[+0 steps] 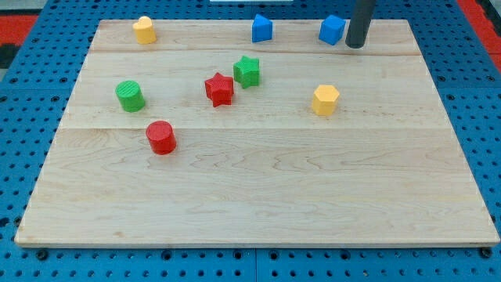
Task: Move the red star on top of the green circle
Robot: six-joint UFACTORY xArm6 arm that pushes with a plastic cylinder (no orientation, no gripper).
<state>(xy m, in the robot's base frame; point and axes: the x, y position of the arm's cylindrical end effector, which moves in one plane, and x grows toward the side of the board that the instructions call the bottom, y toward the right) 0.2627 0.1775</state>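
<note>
The red star (220, 88) lies on the wooden board (258, 204) left of centre in the upper half. The green circle (129, 95) is a short cylinder further to the view's left, at about the same height, apart from the star. The green star (246, 71) sits just to the upper right of the red star, nearly touching it. My tip (356, 45) is at the view's top right, right beside the blue cube (332, 30), far from the red star.
A red cylinder (161, 137) lies below and between the green circle and red star. A yellow hexagonal block (325, 99) is right of centre. A yellow block (144, 30) and a blue block (261, 28) sit along the top edge. Blue pegboard surrounds the board.
</note>
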